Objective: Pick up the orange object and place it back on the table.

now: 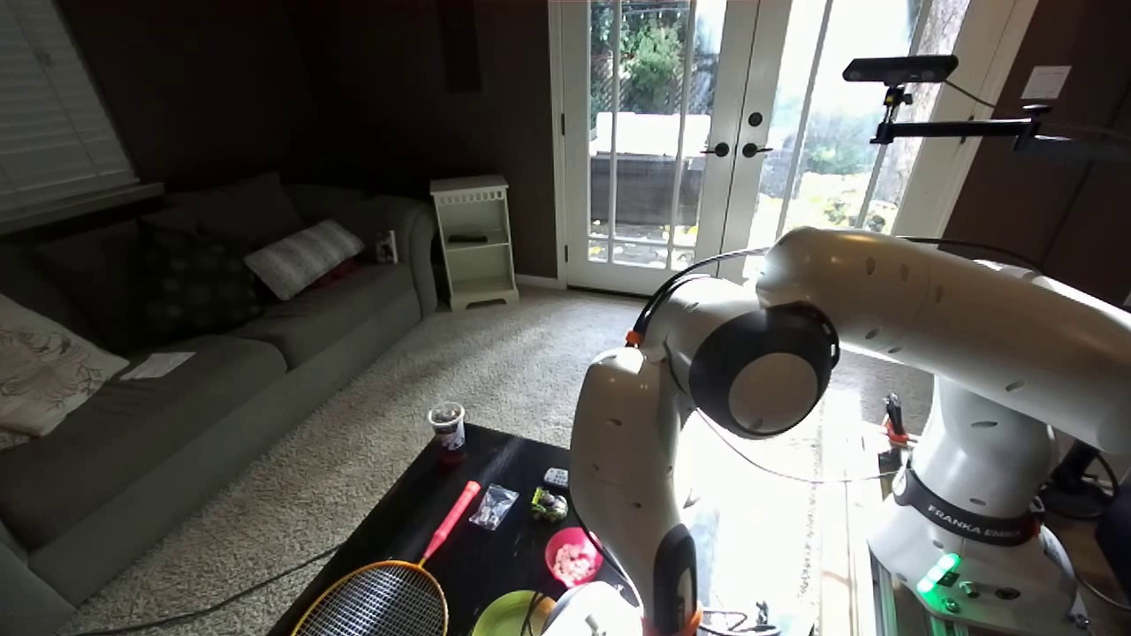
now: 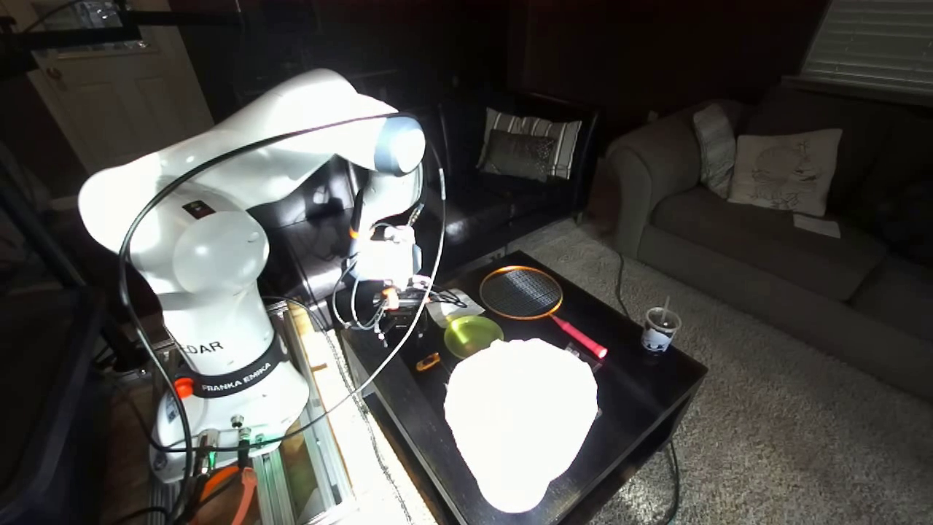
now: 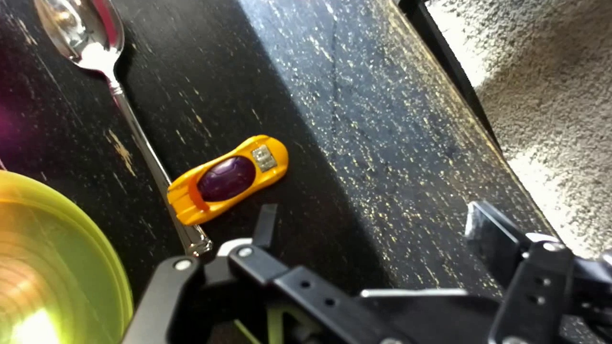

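The orange object is a small yellow-orange toy car with a purple dome, lying on the black table. It rests against or over a spoon handle in the wrist view. It also shows in an exterior view, near the table's robot-side edge. My gripper is open, with only table surface between its fingers. Its left finger in the wrist view is just beside the car, and the car lies outside the jaws. The gripper also shows in an exterior view, small and dark. The car is not visible in the exterior view that shows the glass doors.
A green bowl is close to the car, and a silver spoon lies beside it. A pink bowl, a badminton racket, a small plastic bag and a cup are on the table. A white glare hides part of it.
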